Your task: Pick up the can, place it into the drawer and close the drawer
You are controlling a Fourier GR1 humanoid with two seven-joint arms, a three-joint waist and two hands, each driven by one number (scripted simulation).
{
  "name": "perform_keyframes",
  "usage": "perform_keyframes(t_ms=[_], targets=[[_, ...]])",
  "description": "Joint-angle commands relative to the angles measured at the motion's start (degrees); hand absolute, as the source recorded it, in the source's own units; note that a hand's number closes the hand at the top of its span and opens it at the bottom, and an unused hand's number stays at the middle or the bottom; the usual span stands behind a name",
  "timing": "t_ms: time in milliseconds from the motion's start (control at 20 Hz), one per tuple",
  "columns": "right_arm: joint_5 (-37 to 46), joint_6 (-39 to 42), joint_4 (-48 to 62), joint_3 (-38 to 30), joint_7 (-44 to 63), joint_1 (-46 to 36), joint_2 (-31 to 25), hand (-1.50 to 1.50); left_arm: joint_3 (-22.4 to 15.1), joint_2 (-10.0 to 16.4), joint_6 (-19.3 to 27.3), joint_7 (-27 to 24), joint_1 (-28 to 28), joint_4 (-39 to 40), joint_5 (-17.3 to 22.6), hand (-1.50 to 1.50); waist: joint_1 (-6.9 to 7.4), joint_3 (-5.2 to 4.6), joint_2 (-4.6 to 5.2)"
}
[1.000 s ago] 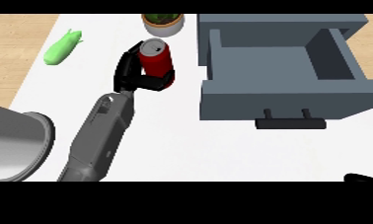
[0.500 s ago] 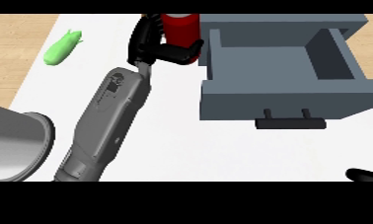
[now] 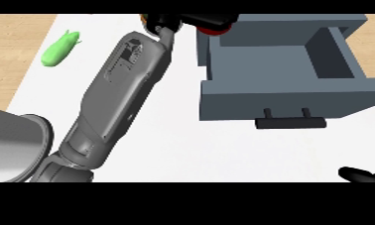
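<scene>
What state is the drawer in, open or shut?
Open: the drawer is pulled out, handle toward the robot, and its inside shows with nothing lying in it.

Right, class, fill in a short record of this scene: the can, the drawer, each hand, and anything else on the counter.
can: red, mostly hidden, at the drawer's far left corner
drawer: grey, open, nothing visible inside
left hand: curled round the can
right hand: only a black tip at the lower right edge
other things: green vegetable at the counter's left; grey pot lower left
</scene>
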Motion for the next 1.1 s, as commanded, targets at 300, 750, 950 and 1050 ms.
perform_keyframes(t_ms=[300, 750, 950, 1050], targets=[[0.23, -1.79, -1.41, -0.33, 4.25, -3.38, -1.48, -1.5, -1.36, -0.17, 2.94, 3.92, -16.13, 12.25, 3.62, 1.5, -0.63, 0.0, 0.2], [0.92, -0.55, 1.4, 1.32, 0.62, -2.64, -0.27, -1.5, -7.15, -0.17, 7.67, 2.11, -24.75, 23.56, 10.52, 1.5, -2.09, 0.09, 0.58], [-4.08, 2.13, 2.02, -2.68, -0.73, -2.41, -3.02, -1.5, -10.2, -0.17, 8.32, -1.9, -24.76, 27.58, 12.36, 1.5, -3.59, 0.16, 0.83], [-3.97, 1.33, 0.58, -1.95, 2.48, -4.53, -3.88, -1.5, -10.66, -0.17, 10.55, -5.15, -23.93, 30.09, 12.85, 1.5, -4.54, 0.15, 1.24]])
